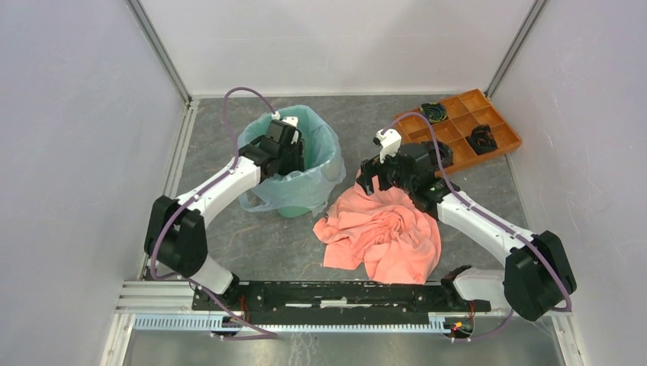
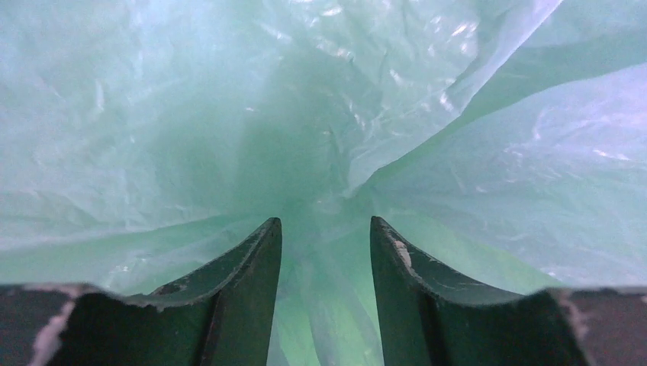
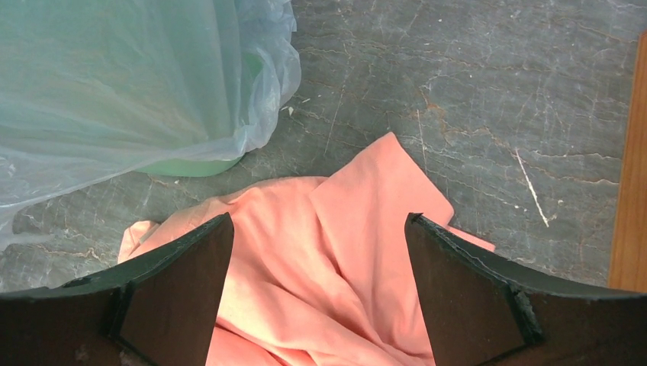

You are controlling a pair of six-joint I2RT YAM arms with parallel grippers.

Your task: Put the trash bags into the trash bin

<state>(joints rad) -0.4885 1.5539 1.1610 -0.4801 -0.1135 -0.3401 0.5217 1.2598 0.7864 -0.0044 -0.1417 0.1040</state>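
Note:
The mint-green trash bin (image 1: 294, 207) stands left of centre, lined and draped by the pale translucent trash bag (image 1: 319, 149). My left gripper (image 1: 286, 149) reaches down into the bin's mouth. In the left wrist view its jaws (image 2: 326, 221) stand partly apart, with pleated bag film (image 2: 328, 114) running between them and filling the view. My right gripper (image 1: 374, 179) hovers open and empty over the far edge of the salmon-pink cloth (image 1: 385, 232). The right wrist view shows this gripper (image 3: 319, 221) above the cloth (image 3: 328, 252), with the bag (image 3: 130, 84) and the bin's base (image 3: 187, 166) at upper left.
An orange compartment tray (image 1: 465, 122) with dark items sits at the back right; its edge shows in the right wrist view (image 3: 629, 191). White walls enclose the grey table (image 1: 252, 244) on three sides. The arms' mounting rail runs along the near edge.

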